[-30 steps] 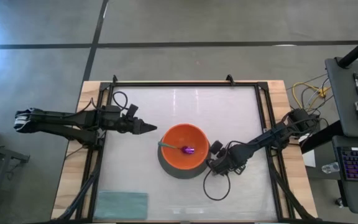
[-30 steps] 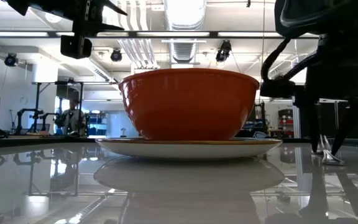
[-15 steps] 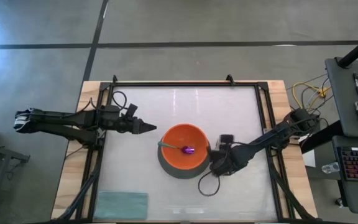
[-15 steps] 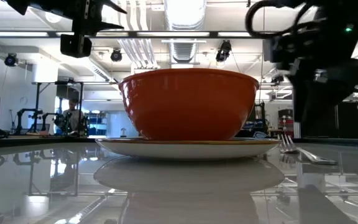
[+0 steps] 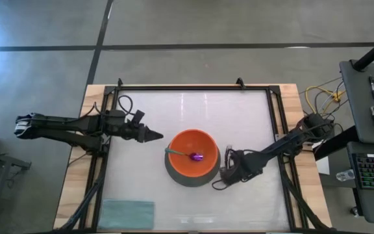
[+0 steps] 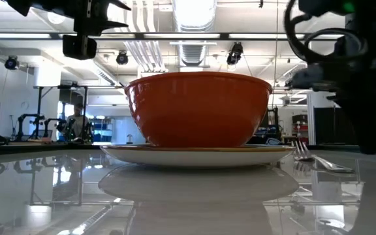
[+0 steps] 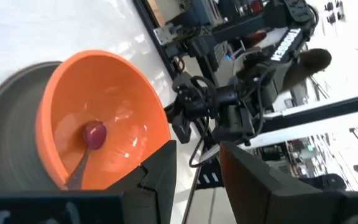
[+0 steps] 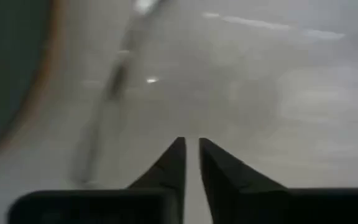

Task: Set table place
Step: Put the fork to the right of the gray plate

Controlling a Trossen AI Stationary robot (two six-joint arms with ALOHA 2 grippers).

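Bowl (image 5: 191, 153) on plate (image 5: 174, 173), spoon (image 5: 188, 155) inside. Fork (image 6: 322, 160) on table (image 5: 193, 110) beside plate. Right gripper (image 5: 224, 174) nearly closed, empty. Left gripper (image 5: 160, 136) slightly open, empty.

No legible text, labels, brands, numbers or signs in any view, white lettering on the distant dark arm (image 7: 289, 42), upper right of the left wrist view, too small and tilted to read
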